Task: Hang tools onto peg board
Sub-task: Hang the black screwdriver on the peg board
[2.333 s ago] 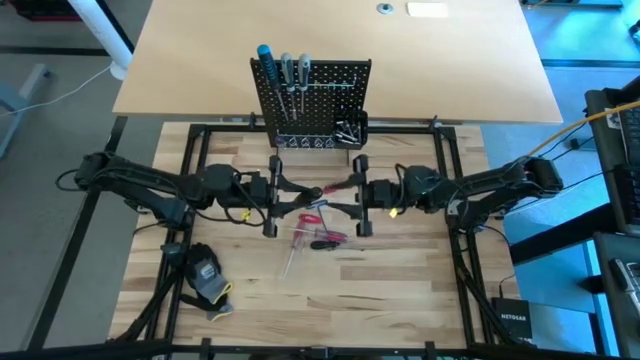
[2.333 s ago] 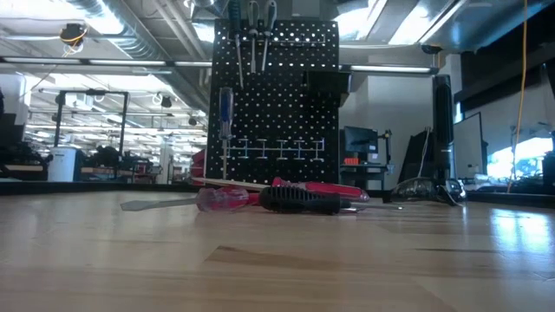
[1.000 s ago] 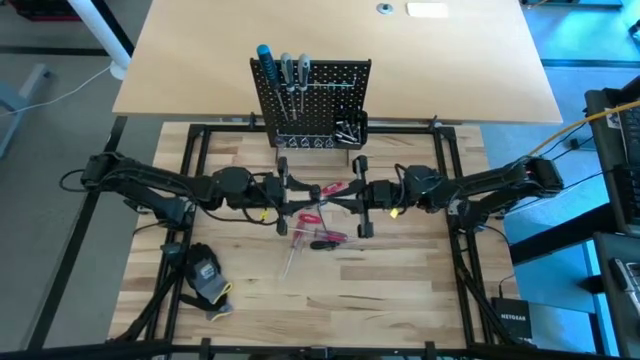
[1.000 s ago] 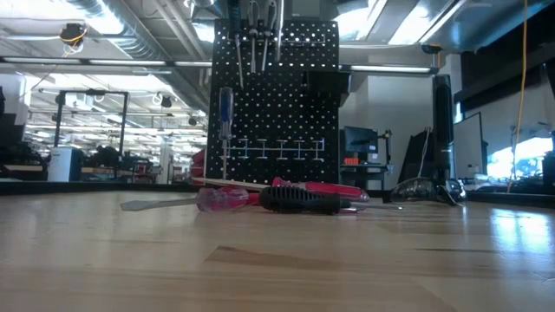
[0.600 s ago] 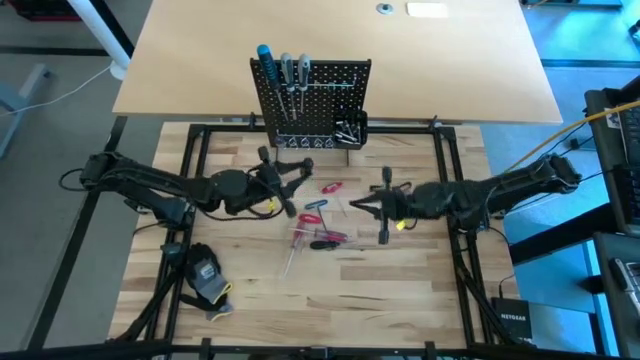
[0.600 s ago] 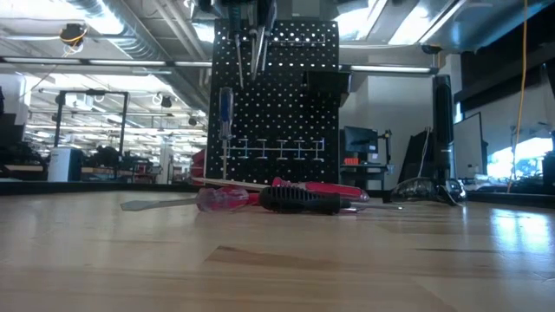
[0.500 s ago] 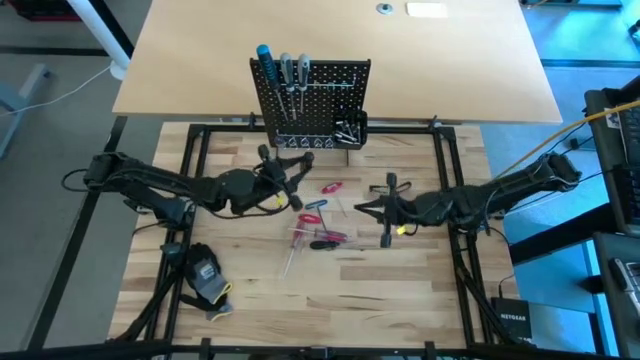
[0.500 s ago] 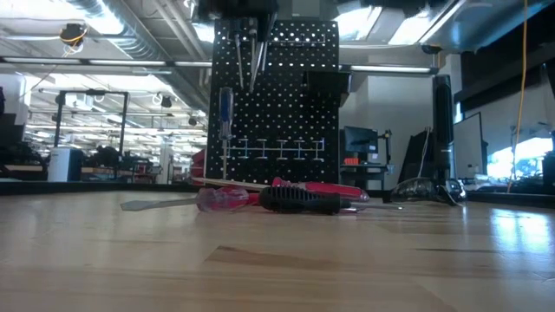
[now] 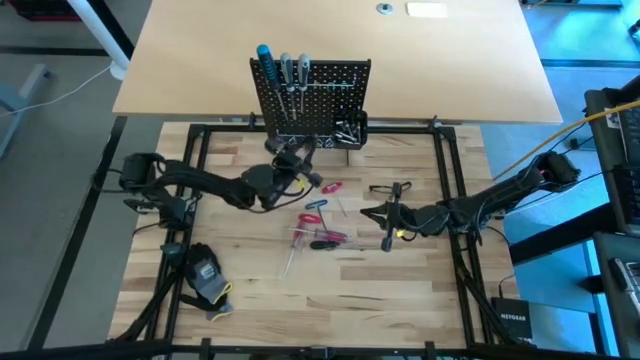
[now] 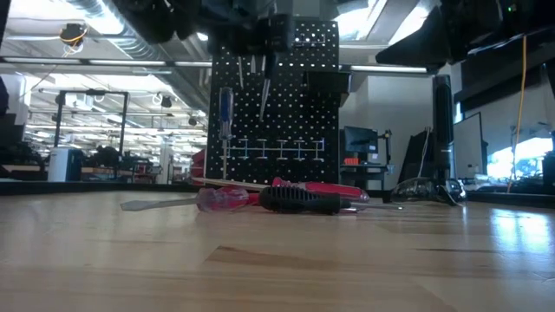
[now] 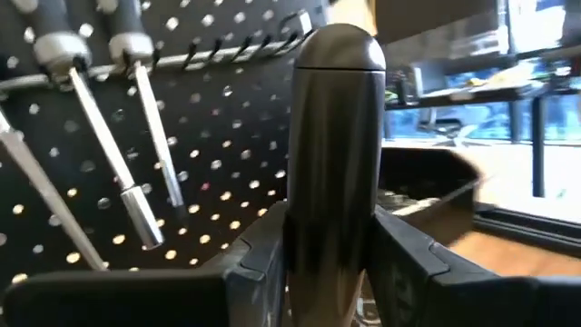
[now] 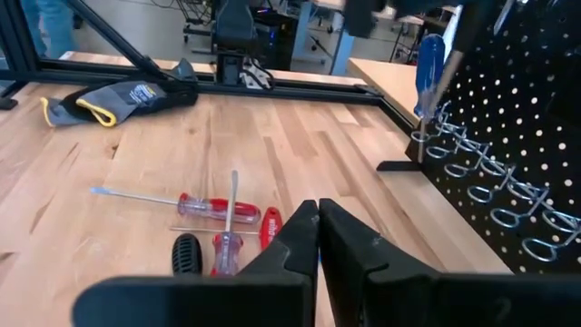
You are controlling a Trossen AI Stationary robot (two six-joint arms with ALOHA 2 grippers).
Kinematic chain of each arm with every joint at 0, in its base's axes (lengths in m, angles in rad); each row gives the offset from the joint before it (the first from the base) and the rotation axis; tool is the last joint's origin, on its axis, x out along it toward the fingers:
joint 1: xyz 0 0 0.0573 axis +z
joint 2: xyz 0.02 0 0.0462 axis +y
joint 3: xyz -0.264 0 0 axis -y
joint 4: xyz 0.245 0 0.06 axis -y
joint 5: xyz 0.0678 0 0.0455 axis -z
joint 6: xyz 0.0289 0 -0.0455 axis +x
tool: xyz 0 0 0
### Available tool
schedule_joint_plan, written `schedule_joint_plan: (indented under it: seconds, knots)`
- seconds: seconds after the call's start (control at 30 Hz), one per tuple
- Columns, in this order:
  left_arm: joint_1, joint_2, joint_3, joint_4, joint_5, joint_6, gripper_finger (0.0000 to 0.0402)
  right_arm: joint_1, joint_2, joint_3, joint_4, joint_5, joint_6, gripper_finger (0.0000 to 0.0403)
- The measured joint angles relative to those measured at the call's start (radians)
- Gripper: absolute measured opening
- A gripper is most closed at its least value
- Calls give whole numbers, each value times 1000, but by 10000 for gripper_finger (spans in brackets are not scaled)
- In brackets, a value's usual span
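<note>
Peg board (image 9: 312, 100) stands upright at the far edge of the wooden bench (image 9: 400, 290), centre. Hanging along its top row: a blue-handled screwdriver (image 9: 265, 62) and two grey-handled screwdrivers (image 9: 295, 72) beside it. In the low view a further blue-handled driver (image 10: 225, 108) hangs lower on the panel's face, above a row of wire ring hooks (image 10: 277, 149).

Small black bin (image 9: 349, 130) is mounted at the board's lower right corner; it holds a cluster of silver bits (image 9: 346, 131). Count cannot be told.

Left gripper (image 9: 297, 160) is raised just in front of the board's lower edge. Its fingers (image 11: 259, 259) are clamped on a dark grey screwdriver handle (image 11: 334, 154), which stands between them with its rounded end pointing up.

Right gripper (image 9: 370, 212) is on the right half of the bench, well apart from the board, pointing toward the loose tools. Its fingers (image 12: 292, 236) are closed together with nothing between them.

Loose on the bench, in front of the board: a red clear-handled screwdriver (image 12: 195, 205), a red T-shaped key (image 12: 227, 238), a black-handled driver (image 12: 186, 254), and one small red-handled tool (image 9: 330, 187) lying nearer the board.

Black-and-yellow glove (image 9: 207, 277) lies at the bench's near left corner.
</note>
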Motion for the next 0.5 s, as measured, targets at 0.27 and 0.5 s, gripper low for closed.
schedule_joint_plan:
  seconds: [0.27, 0.5]
  knots:
    - [77, 45, -14, 20, -5, 16, 104, -2, 0, 0, 6, 0, -29, 16]
    - [42, 46, -41, 28, -44, 44, 104, -2, 0, 0, 2, 0, -29, 17]
